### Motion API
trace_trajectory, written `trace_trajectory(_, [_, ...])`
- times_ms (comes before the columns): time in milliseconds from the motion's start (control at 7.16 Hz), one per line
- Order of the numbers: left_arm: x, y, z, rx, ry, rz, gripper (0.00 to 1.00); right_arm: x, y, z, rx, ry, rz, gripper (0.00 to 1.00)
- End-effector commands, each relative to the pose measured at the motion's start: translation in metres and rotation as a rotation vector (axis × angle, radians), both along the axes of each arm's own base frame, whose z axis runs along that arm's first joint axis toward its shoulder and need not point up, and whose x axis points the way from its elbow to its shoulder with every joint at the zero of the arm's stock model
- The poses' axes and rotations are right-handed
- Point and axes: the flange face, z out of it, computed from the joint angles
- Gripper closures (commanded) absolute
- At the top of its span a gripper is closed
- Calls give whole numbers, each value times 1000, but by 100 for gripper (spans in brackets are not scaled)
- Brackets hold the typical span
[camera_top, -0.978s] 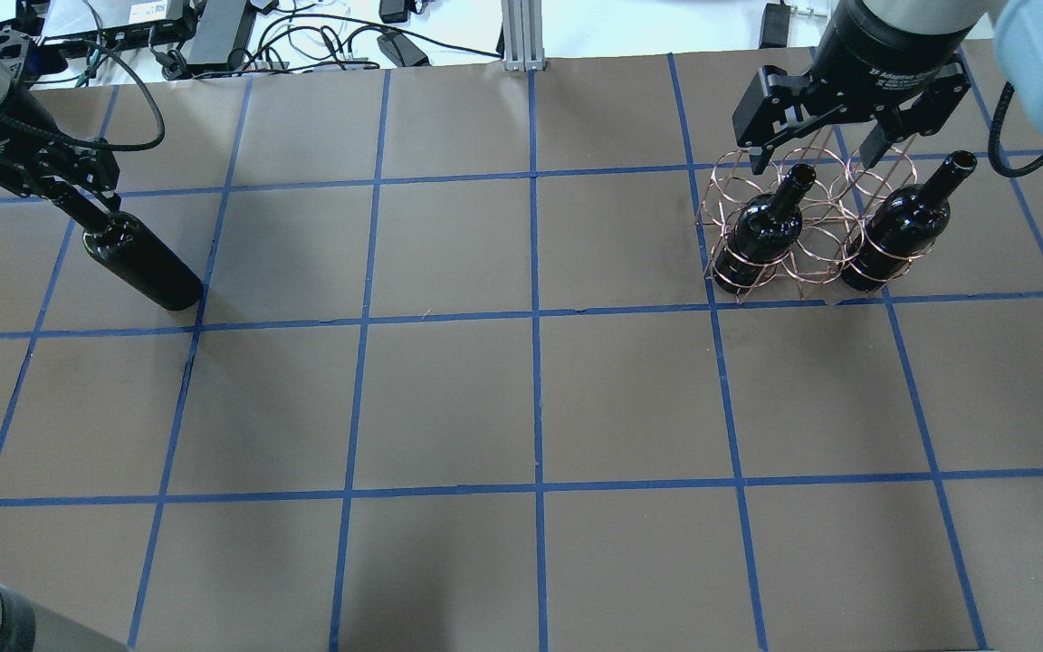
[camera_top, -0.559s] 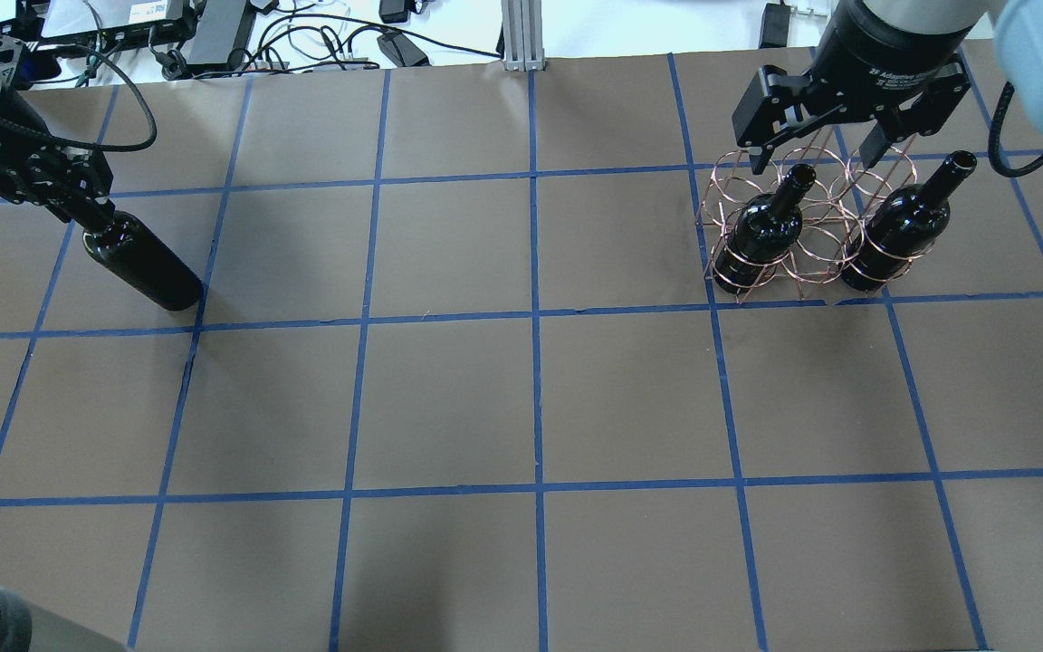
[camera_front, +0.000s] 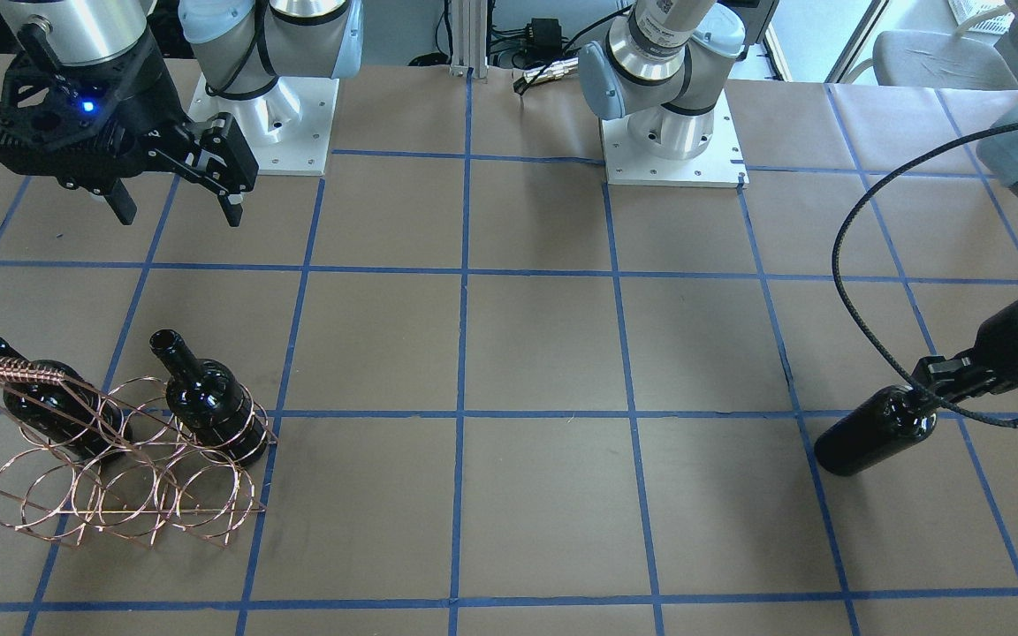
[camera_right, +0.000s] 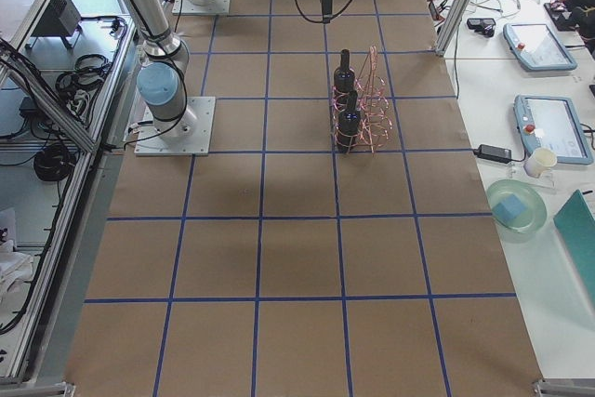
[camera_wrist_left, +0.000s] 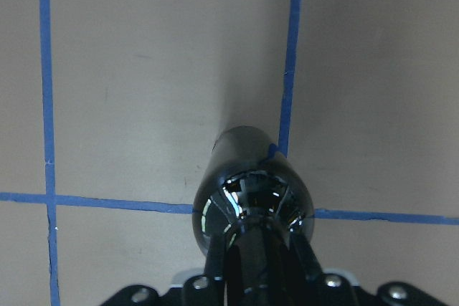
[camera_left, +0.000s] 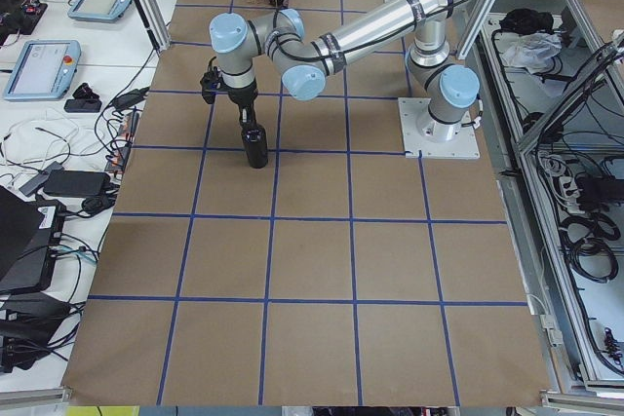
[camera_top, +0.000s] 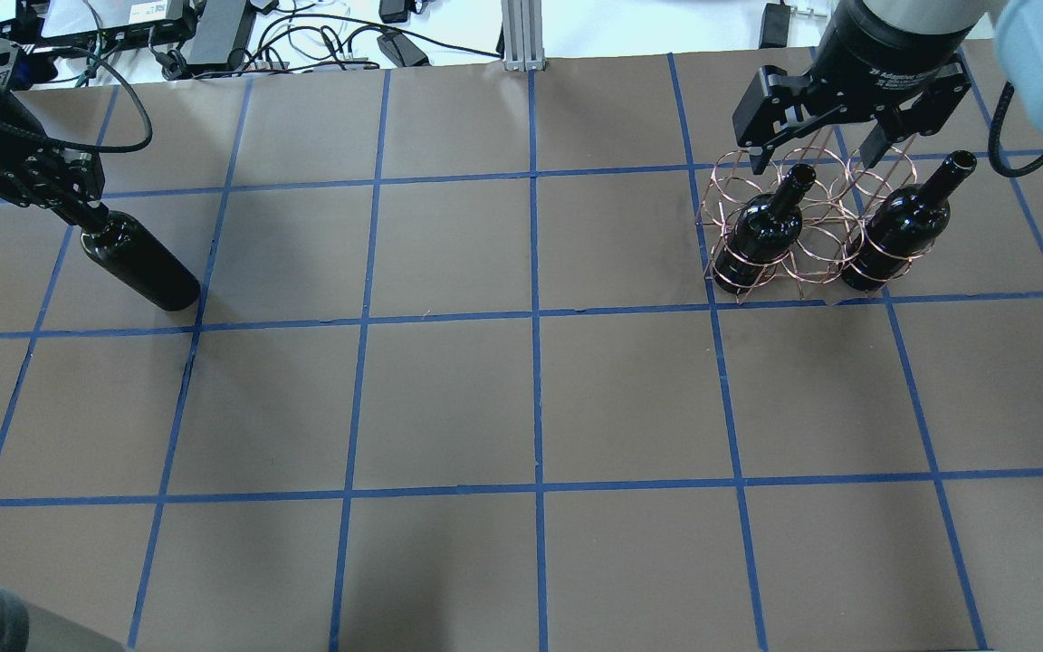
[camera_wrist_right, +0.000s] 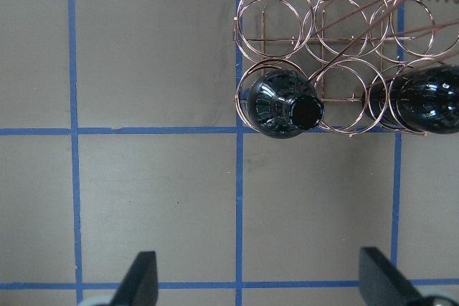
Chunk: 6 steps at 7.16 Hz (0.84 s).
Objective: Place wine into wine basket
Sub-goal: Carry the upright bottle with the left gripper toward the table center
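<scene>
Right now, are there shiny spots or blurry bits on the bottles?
Left wrist view: the held bottle shows bright glare on its shoulder, and its neck near the lens looks soft. Right wrist view: white highlights ring the shoulder of the racked bottle. Overhead view: soft shadows fall on the table.

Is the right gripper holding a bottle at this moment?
No, the right gripper hangs open and empty, not touching the wine basket.

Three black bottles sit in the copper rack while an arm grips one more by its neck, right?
No: only two bottles sit in the wine basket, as the overhead view shows. The left gripper does grip a third bottle by its neck.
</scene>
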Motion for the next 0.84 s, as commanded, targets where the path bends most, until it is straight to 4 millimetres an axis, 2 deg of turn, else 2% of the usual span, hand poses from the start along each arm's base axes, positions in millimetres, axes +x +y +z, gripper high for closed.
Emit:
trace_trajectory(0, [-5,0,7,-18,12,-4,100,0,0,0,0,1,0,0])
trace_trajectory(140, [-21,1,19,-36,4,-10,100,0,0,0,0,2,0,0])
trace_trajectory(279, [-48,4,36,-55,8,-6,100,0,0,0,2,4,0,0])
trace_trajectory(419, [-79,11,54,-65,5,21,100,0,0,0,2,4,1,0])
trace_trajectory(698, [-155,25,75,-88,8,60,100,-1,0,0,2,4,0,0])
